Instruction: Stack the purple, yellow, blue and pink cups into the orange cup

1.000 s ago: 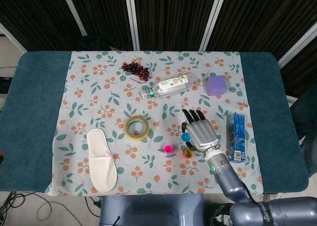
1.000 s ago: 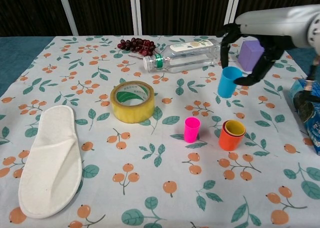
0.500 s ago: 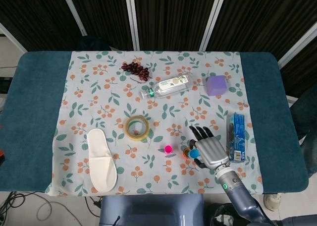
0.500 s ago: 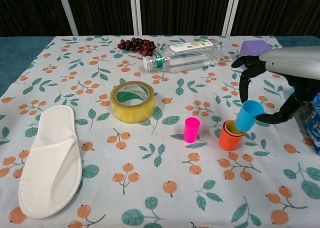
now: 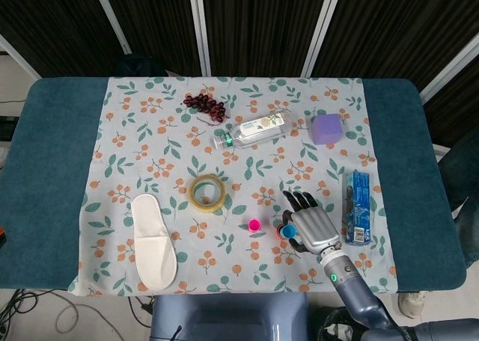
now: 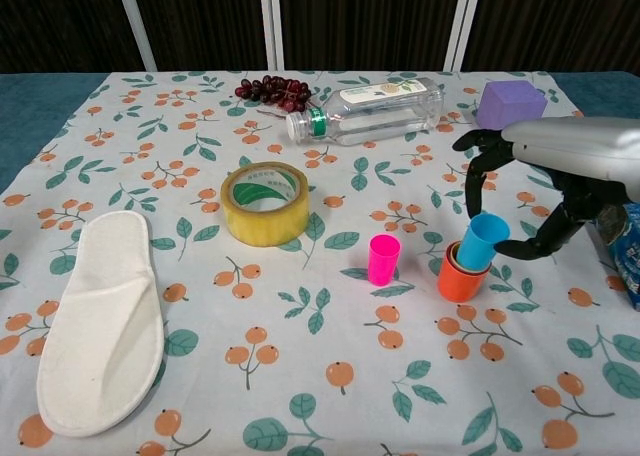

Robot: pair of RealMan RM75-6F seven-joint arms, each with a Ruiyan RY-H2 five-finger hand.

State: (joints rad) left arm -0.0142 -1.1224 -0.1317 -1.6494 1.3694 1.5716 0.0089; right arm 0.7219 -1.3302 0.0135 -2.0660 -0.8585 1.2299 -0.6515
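Observation:
The orange cup (image 6: 459, 282) stands right of centre on the floral cloth, also seen from the head view as the orange cup (image 5: 279, 232). A blue cup (image 6: 482, 240) leans to the right with its base inside the orange cup's mouth. My right hand (image 6: 530, 191) reaches in from the right and pinches the blue cup between fingers and thumb; in the head view the stack shows just left of the right hand's palm, with the blue cup (image 5: 287, 229) in plain view. A pink cup (image 6: 383, 259) stands upright just left of the orange one. No left hand shows in either view.
A yellow tape roll (image 6: 265, 203) sits left of the pink cup. A clear bottle (image 6: 365, 109) and dark grapes (image 6: 275, 89) lie at the back. A purple block (image 6: 510, 103) and a blue box (image 6: 628, 238) are on the right, a white slipper (image 6: 100, 321) at the front left.
My right hand brought the blue cup from further back toward me and down; its base has gone from hovering beside the orange cup to sitting in that cup's mouth.

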